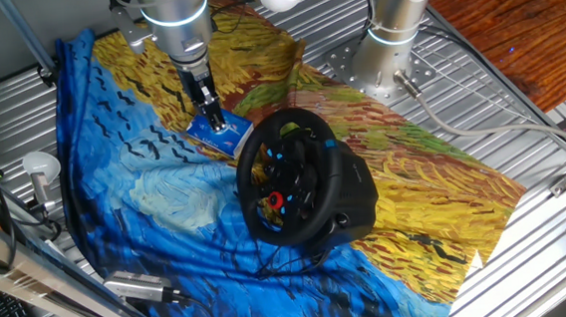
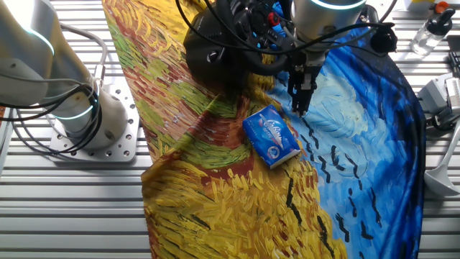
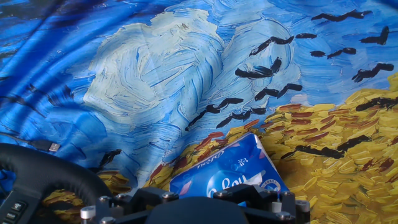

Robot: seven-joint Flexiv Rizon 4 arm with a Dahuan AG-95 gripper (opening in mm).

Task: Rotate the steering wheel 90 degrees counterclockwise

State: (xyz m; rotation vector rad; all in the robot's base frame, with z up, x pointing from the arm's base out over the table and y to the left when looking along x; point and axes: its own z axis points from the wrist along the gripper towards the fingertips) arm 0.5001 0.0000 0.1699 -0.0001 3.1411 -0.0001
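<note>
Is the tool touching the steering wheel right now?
No, the tool hangs over the painted cloth beside the small blue box, apart from the steering wheel.

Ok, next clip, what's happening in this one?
A single robot arm is working over a table covered with a painted cloth. Its end effector hangs near a small blue tissue pack, not on the steering wheel, which sits untouched to one side. Nothing is gripped, and the fingers are open.
</note>
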